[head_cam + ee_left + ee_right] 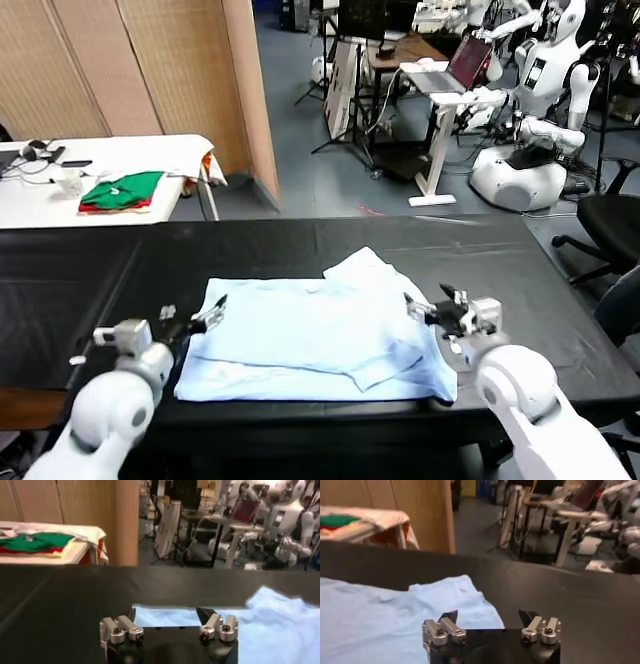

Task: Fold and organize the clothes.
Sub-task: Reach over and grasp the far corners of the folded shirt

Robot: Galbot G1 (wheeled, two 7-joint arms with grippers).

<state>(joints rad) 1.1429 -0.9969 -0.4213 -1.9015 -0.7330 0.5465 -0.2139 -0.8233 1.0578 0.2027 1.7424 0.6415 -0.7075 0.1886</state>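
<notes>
Hovering at the shirt's left edge, my left gripper (212, 312) stands wide with nothing in it. The T-shirt (310, 340) lies partly folded in the middle of the black table (90, 280), one sleeve poking out at the far side. My right gripper (425, 308), equally wide and empty, sits at the right edge. I judge both should pinch matching edges low and lift evenly. Nothing blocks me; green-and-red garments (122, 191) rest well apart on the white table (130, 150).
</notes>
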